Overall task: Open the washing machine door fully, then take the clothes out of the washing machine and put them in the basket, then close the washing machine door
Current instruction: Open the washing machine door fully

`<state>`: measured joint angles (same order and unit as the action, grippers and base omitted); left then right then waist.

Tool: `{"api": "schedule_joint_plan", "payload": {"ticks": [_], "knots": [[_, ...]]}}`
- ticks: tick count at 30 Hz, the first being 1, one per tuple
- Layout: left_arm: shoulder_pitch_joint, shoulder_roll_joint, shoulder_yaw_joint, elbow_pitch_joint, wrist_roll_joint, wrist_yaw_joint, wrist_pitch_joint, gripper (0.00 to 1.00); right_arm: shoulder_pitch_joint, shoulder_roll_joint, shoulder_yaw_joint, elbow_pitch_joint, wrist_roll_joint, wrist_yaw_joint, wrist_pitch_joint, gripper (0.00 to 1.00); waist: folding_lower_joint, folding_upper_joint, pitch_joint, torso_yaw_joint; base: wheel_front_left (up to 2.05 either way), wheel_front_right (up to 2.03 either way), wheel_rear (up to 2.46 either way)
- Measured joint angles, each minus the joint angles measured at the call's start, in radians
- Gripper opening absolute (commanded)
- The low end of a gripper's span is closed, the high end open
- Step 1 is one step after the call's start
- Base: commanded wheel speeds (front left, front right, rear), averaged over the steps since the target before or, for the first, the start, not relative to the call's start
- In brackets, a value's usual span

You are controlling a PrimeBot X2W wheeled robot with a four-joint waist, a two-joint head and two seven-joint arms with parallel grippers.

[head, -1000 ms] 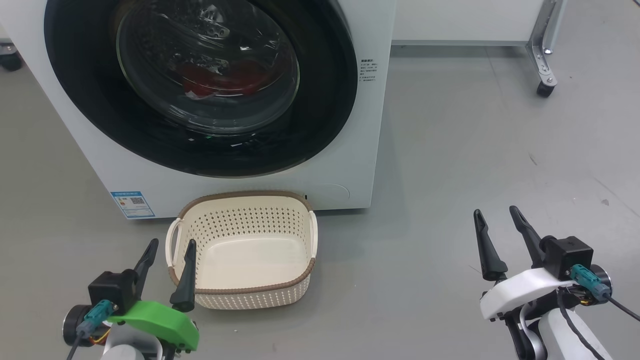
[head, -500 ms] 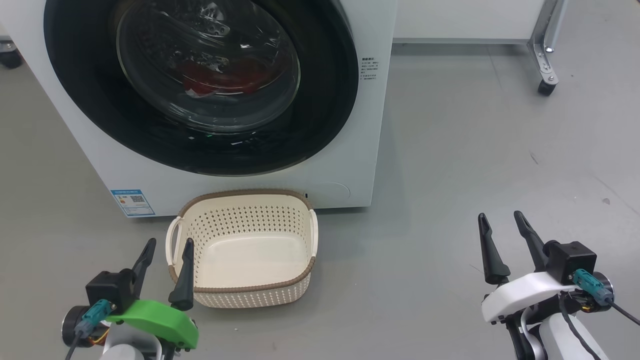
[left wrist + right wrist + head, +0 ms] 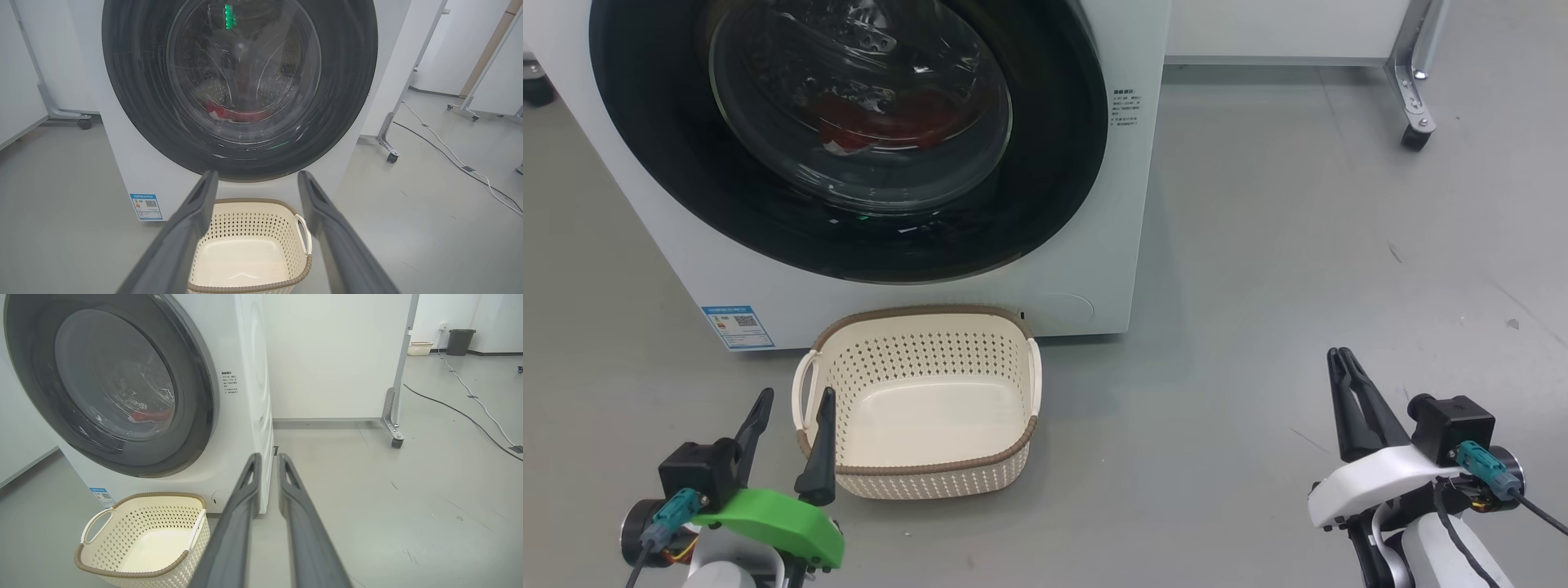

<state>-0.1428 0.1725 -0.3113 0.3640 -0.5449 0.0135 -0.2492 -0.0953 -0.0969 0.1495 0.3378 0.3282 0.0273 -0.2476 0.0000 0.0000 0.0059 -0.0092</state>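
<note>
Left gripper (image 3: 796,396): jaws are spread wide and nothing is held. It is placed low at near left, just beside the near-left corner of the basket (image 3: 923,313); contact cannot be told.

Right gripper (image 3: 1339,356): jaws are drawn almost together with only a slit between them. Nothing is held. It is placed at near right over bare floor (image 3: 1258,245), well apart from the machine.

Progress: nothing is judged done. The washing machine door (image 3: 1054,163) is seen closed flat on the washing machine (image 3: 1094,286). The red clothes (image 3: 882,122) are seen through the glass, low in the drum. The basket is empty and is set on the floor against the machine's foot, below the door. Opening, unloading and closing are all left.

Surroundings: a blue label (image 3: 737,325) is noted at the machine's lower left and printed text (image 3: 1125,110) to the right of the door. A castered panel frame (image 3: 1413,114) is noted at far right, with a floor cable (image 3: 461,412) beyond it. The basket is judged close under the door's swing.
</note>
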Motion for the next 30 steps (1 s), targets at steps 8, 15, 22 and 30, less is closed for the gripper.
{"api": "schedule_joint_plan", "payload": {"ticks": [8, 15, 22, 30], "knots": [[0.0, 0.0, 0.002, -0.001, 0.001, 0.0, 0.0, 1.0, 0.0, 0.003, -0.005, 0.006, -0.006, 0.016, 0.0, 0.0, 0.0, 0.0, 0.009, 0.004, 0.0, 0.0, 0.0], [-0.003, -0.001, 0.002, -0.011, 0.001, -0.001, 0.0, 1.0, -0.005, 0.031, -0.045, 0.002, 0.066, 0.035, 0.0, 0.0, 0.0, 0.0, 0.03, 0.009, 0.0, 0.0, 0.0], [-0.037, -0.002, 0.005, -0.029, 0.011, -0.002, 0.0, 1.0, -0.049, 0.053, -0.111, 0.015, 0.283, 0.072, 0.0, 0.0, 0.0, 0.0, 0.071, 0.014, 0.0, 0.0, 0.0], [-0.077, -0.003, 0.0, -0.058, 0.016, -0.01, 0.0, 1.0, -0.163, 0.056, -0.161, 0.043, 0.578, 0.086, 0.058, 0.0, 0.0, 0.0, 0.133, 0.025, 0.0, 0.0, 0.0]]}}
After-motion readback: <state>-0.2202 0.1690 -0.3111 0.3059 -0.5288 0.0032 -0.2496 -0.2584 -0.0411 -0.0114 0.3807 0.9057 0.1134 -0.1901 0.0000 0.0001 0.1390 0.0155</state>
